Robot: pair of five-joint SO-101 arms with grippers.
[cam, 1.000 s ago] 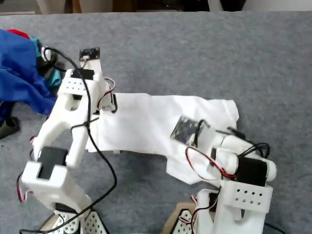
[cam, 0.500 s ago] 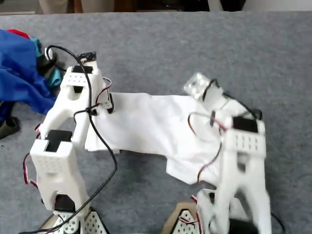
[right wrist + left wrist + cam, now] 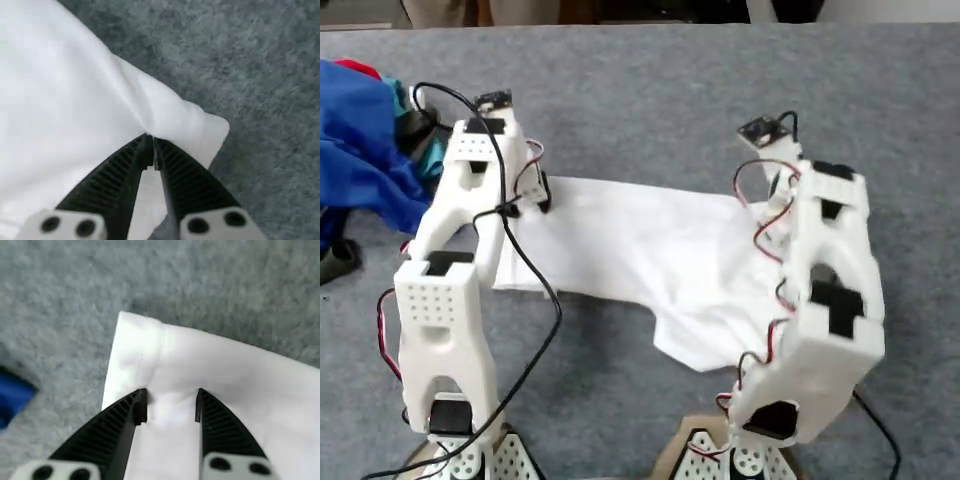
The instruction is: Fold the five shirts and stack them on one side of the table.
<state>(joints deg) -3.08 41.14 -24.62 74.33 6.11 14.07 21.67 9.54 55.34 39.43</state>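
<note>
Left hand (image 3: 170, 399) spread over one white shirt (image 3: 640, 250); right hand (image 3: 151, 144) pinching its corner.

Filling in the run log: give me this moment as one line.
left gripper: open, astride white shirt corner | right gripper: shut on white shirt edge | blue cloth heap: beside left arm

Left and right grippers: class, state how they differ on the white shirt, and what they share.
The left gripper is open over the white shirt; the right gripper is shut, pinching a fold. The left sits nearer the blue clothes; the right at the opposite end. Both meet a shirt corner.
</note>
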